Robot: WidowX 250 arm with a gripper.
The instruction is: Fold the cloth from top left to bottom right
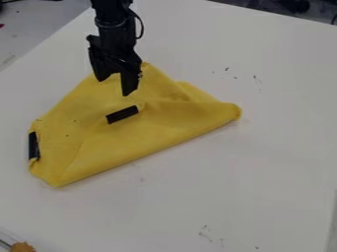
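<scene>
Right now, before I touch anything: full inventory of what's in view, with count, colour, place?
cloth: 1, yellow, on the table, folded into a rough triangle
middle strip: 1, black, on the cloth just below the claw
edge strip: 1, dark, at the cloth's left edge
table: 1, white, under the cloth
small marks: several, dark, on the table right of the cloth and near the bottom
fuzzy-looking item: 1, orange-brown, bottom left corner; can't tell what it is
arm: 1, black, in from the top edge
claw: 1, black, two fingers apart, over the cloth's upper part
</scene>
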